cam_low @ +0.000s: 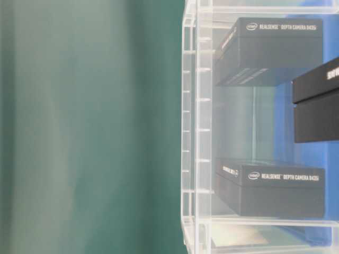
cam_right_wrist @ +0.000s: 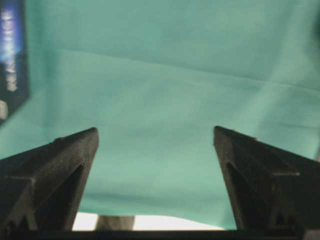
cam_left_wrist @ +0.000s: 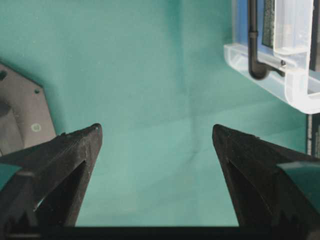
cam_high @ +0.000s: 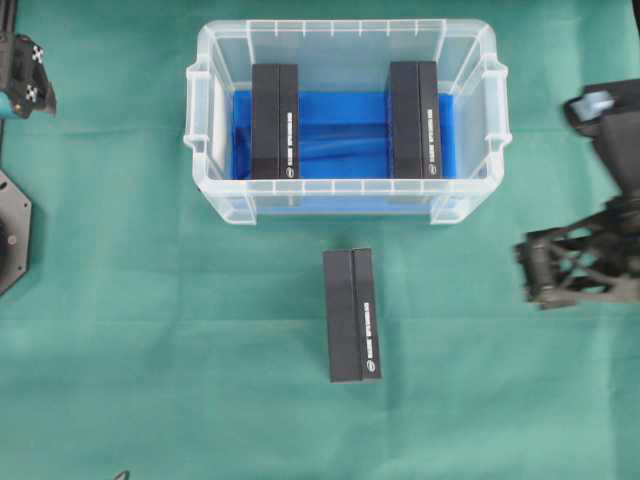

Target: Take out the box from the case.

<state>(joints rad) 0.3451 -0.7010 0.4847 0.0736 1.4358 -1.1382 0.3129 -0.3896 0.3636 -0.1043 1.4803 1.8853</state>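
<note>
The clear case (cam_high: 205, 150) with a blue floor stands at the back middle of the green cloth. Two black boxes lie inside it, one at the left (cam_high: 274, 120) and one at the right (cam_high: 414, 118). A third black box (cam_high: 352, 315) lies on the cloth in front of the case. My left gripper (cam_high: 28, 80) is far off at the top left, open and empty (cam_left_wrist: 156, 131); a corner of the case (cam_left_wrist: 295, 95) shows at its upper right. At the right edge, my right gripper (cam_high: 528, 270) is open over bare cloth (cam_right_wrist: 155, 132), apart from every box.
The left arm's grey base plate (cam_high: 10, 235) sits at the left edge. In the table-level view the case wall (cam_low: 196, 127) fills the right half, with both inner boxes (cam_low: 270, 47) (cam_low: 270, 188) behind it. A box edge (cam_right_wrist: 10, 60) shows left of the right gripper.
</note>
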